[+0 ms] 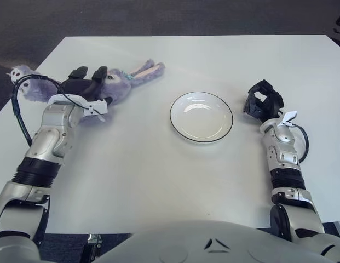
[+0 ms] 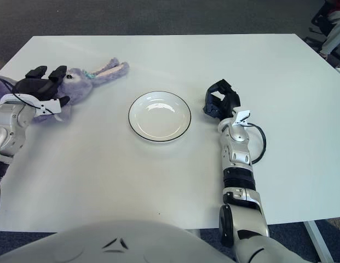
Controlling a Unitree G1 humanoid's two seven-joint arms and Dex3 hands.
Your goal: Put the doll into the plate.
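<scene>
the soft purple plush rabbit doll (image 1: 112, 85) is lying on its side near the far left corner of the white rectangular table (image 1: 159, 181), its long pink-lined ears pointing toward the table's middle and one white-soled foot sticking out at the left edge. it is sitting well apart from the round white ceramic plate with a thin dark rim (image 1: 201, 116), which is standing empty near the table's centre.

the left hand (image 1: 85, 87) is lying across the doll's body — its black fingers (image 1: 78, 72) are reaching over the far side of the plush and a thumb is showing on the near side, touching the fur. whether the fingers are actually clamping the doll or only resting over it cannot be told. a black cable is looping from the left wrist past the doll's foot.

the right hand (image 1: 262, 102) is showing just to the right of the plate — fingers curled inward, grasping nothing.
</scene>
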